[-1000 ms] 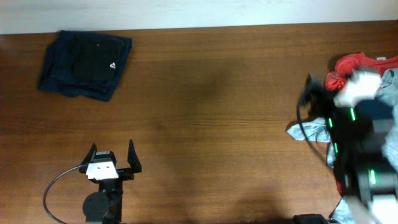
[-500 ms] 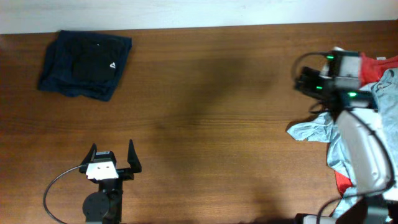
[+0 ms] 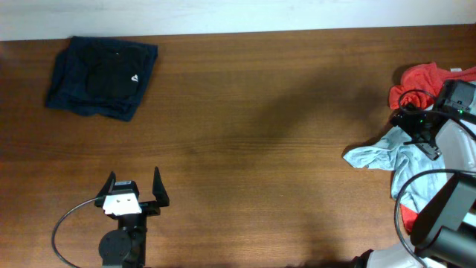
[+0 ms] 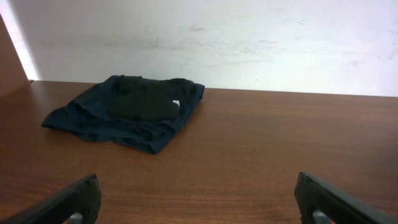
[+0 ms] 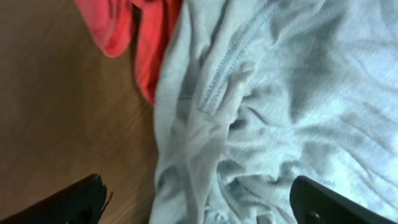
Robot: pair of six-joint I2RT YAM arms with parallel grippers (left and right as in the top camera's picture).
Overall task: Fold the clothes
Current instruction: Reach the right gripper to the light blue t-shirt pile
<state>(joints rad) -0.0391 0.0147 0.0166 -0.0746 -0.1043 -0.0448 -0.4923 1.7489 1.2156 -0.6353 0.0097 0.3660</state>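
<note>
The biggest thing is the brown wooden table [image 3: 260,149]. It is smooth and flat, with long thin lines in the wood. A pale wall runs along its far edge.

Next is the pale blue-grey T-shirt [image 3: 387,156]. It lies in a soft, crumpled heap at the right end of the table, and one wrinkly bit sticks out toward the middle. Up close, the blue-grey cloth [image 5: 298,93] is full of folds, and a stitched seam runs down it.

A dark blue piece of clothing [image 3: 100,78] lies at the far left corner. It is folded into a flat, squarish bundle with a tiny white mark on top.

The red T-shirt [image 3: 420,77] is bunched up at the right end too, behind the blue-grey one and touching it. In my right wrist view the red cloth [image 5: 137,37] peeks out from under the blue-grey edge.

My right gripper [image 3: 416,130] is over the blue-grey heap. Its jaws are spread wide and pinch nothing. The cloth fills the space below them, and I cannot tell if my tips touch it.

My left gripper [image 3: 134,179] sits near the front left edge. Its jaws are spread wide too, with only bare wood between them. It points toward the dark bundle, well apart from it.
</note>
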